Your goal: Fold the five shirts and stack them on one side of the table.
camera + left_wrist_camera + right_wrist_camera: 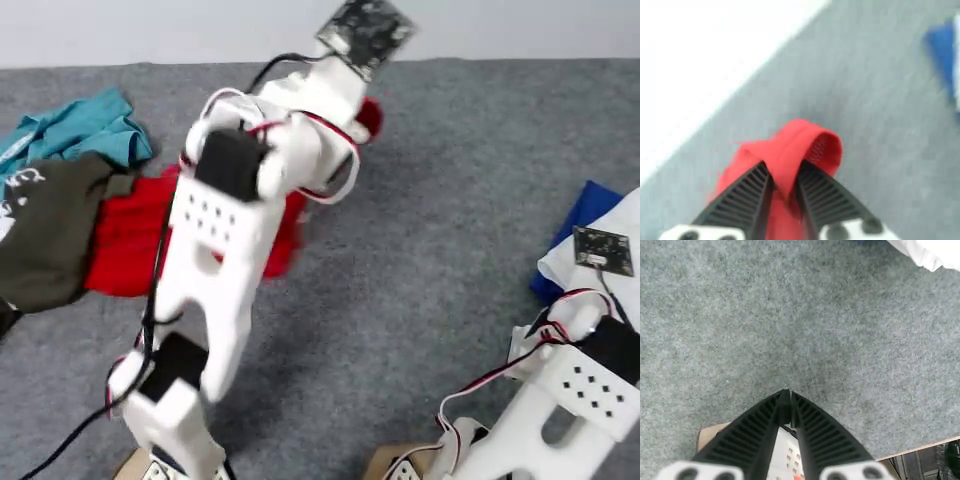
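Red shirt (pixel 805 142) pinched in our left gripper (pixel 782 170); right gripper (pixel 790 394) fingers closed, empty. We judge folding under way, two shirts stacked.

My left jaws are matt black plastic with ribbed inner faces. The red shirt (pixel 795 145) pinched in them is soft cloth, and a fine mesh weave shows inside the fold. My right jaws are the same ribbed black plastic. The counter (pixel 790 315) has a grey felt-like covering, matt and fuzzy. My left arm shell (pixel 215 260) is smooth white plastic with a slight sheen. The teal shirt (pixel 80 130), the dark olive shirt (pixel 50 230) and the white shirt (pixel 930 252) are matt cloth, limp and creased.
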Controlling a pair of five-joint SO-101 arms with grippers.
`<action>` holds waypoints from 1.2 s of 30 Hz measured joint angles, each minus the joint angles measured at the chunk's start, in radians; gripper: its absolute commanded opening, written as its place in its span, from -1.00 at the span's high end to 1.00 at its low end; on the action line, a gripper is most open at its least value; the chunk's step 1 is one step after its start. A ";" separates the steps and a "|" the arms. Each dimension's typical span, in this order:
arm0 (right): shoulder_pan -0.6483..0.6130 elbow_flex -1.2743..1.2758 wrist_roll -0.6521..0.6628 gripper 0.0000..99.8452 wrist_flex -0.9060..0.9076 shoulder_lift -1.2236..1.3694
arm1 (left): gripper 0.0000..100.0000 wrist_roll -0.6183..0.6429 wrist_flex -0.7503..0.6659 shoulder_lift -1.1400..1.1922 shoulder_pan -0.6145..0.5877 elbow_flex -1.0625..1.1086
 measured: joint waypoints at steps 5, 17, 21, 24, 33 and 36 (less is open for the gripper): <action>0.000 0.000 0.000 0.98 0.000 0.000 | 1.00 0.000 -0.137 -0.124 0.109 0.000; 0.000 0.000 0.000 0.98 0.000 0.000 | 1.00 0.000 0.040 -0.204 -0.117 0.054; -0.032 0.000 0.000 0.98 0.000 0.002 | 1.00 0.000 0.158 -0.149 -0.269 0.207; -0.147 0.000 0.000 0.98 0.000 0.003 | 1.00 0.000 0.144 -0.089 -0.377 0.367; -0.647 0.000 0.002 0.98 -0.080 0.083 | 1.00 0.000 -0.020 0.091 -0.667 0.649; -0.724 -0.003 0.002 0.98 -0.089 0.207 | 1.00 -0.005 -0.035 0.141 -0.741 0.652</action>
